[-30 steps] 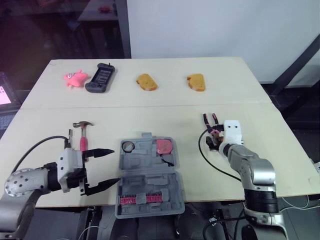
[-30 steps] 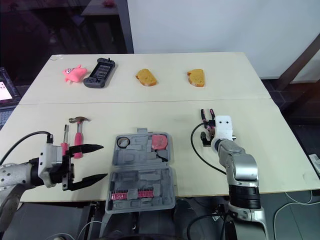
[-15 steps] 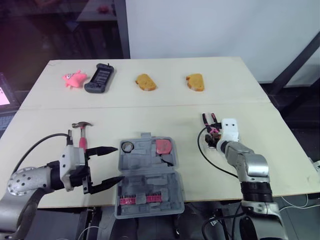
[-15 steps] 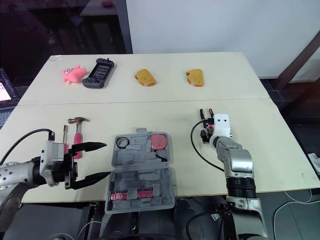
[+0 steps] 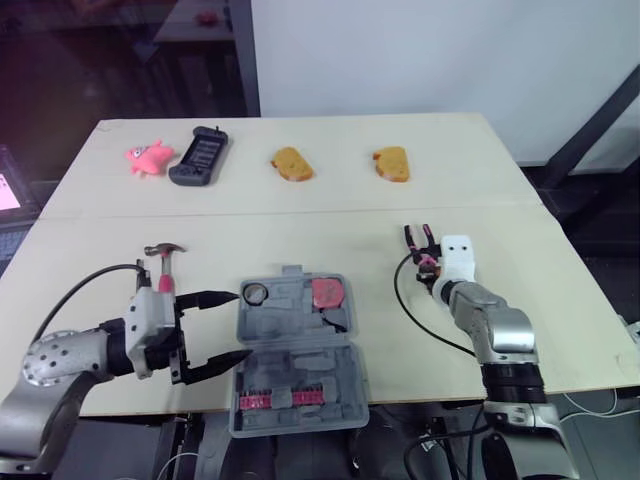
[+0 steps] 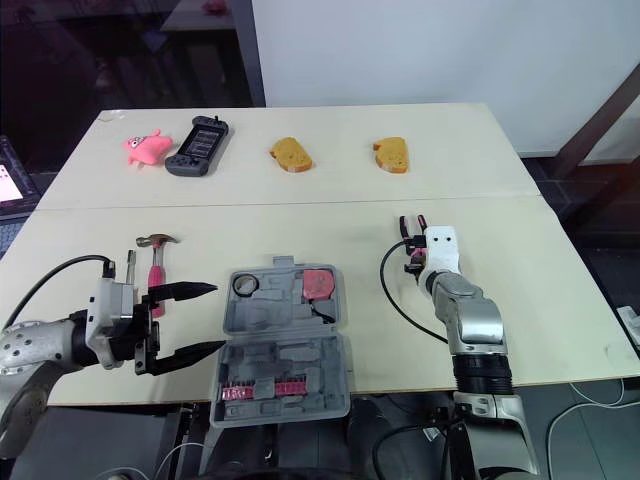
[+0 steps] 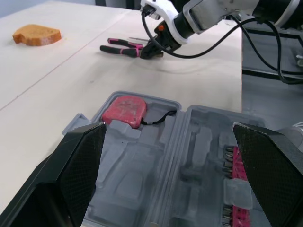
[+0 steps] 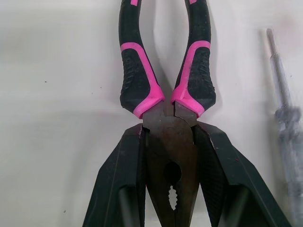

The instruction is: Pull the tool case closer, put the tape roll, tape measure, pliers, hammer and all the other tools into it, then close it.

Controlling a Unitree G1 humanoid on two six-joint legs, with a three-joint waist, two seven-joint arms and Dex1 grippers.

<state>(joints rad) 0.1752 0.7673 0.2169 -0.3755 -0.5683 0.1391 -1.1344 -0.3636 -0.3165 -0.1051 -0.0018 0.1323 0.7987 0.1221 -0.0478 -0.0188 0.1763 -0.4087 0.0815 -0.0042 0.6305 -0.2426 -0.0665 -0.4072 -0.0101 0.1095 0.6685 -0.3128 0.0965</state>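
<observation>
R tool (image 8: 169, 130) pinched on head of pliers (image 8: 137, 85), handles flat on table (image 5: 350, 230), right of open tool case (image 5: 300, 350). L tool (image 5: 243, 324) spread wide, empty, tips just beside case's left edge. Tape measure (image 5: 327, 292) & tape roll (image 5: 255, 293) in case; hammer (image 5: 165, 270) on table near L tool.

Head pair overlooks the table (image 5: 300, 215); wrist cameras sit close, sharing the pliers (image 8: 166, 124).

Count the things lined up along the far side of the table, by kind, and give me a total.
Bread slices: 2
Handheld game console: 1
Pink toy: 1
Total: 4
</observation>
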